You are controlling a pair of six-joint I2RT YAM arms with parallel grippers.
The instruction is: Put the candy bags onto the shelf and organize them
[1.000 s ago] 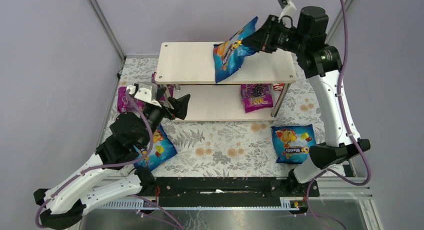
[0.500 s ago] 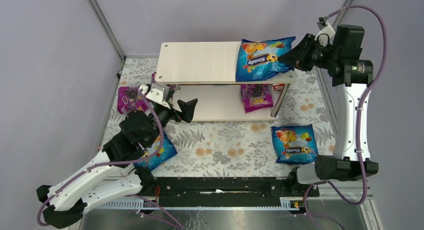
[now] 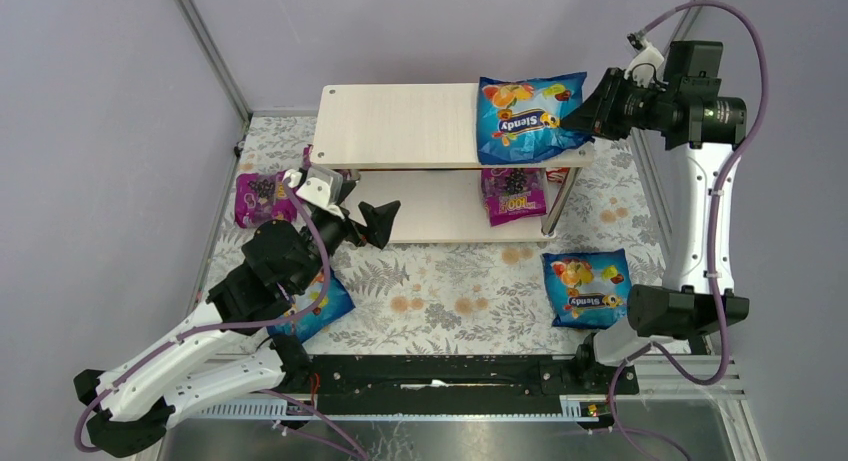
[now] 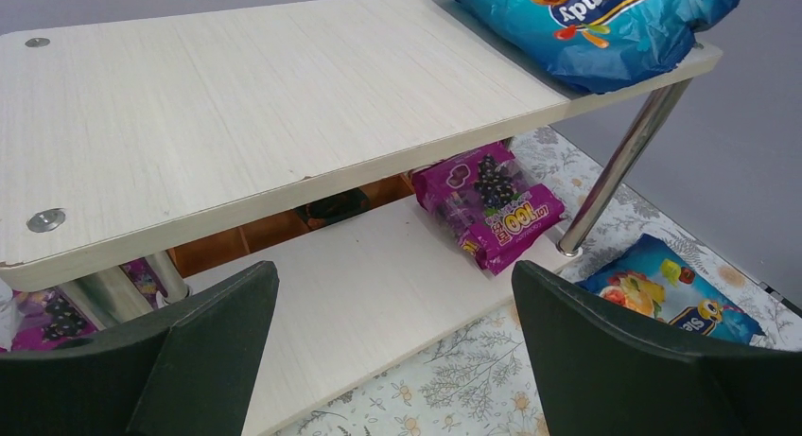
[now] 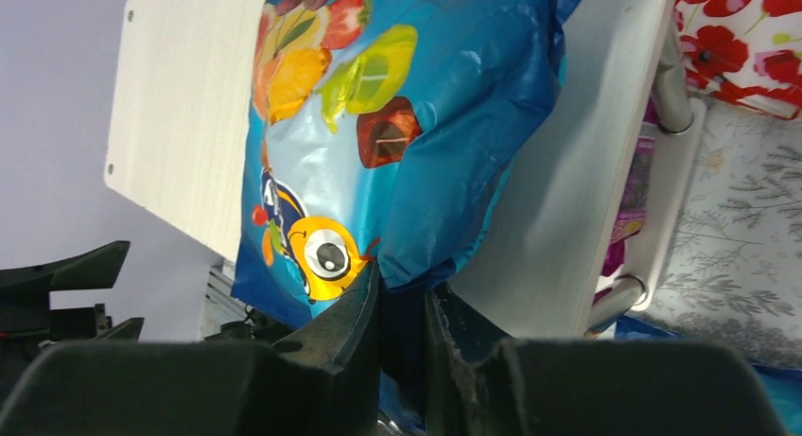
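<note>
The shelf (image 3: 400, 126) stands at the back of the table. A blue candy bag (image 3: 525, 116) lies flat on the right end of its top board, and my right gripper (image 3: 588, 116) is shut on that bag's right edge. The right wrist view shows the blue bag (image 5: 378, 105) pinched between the fingers of that gripper (image 5: 402, 285). A magenta bag (image 3: 512, 196) lies on the lower board. My left gripper (image 3: 365, 216) hangs open and empty before the shelf's left half; in its wrist view it (image 4: 392, 275) faces the lower board (image 4: 359, 294).
A second blue bag (image 3: 590, 286) lies on the flowered cloth at the right. A third (image 3: 325, 301) is partly under my left arm. Another magenta bag (image 3: 258, 199) lies left of the shelf. Metal frame posts and grey walls close in the back and sides.
The right arm swung the blue bag from hanging tilted over the top board to lying flat on its right end. The left gripper edged a little right toward the shelf.
</note>
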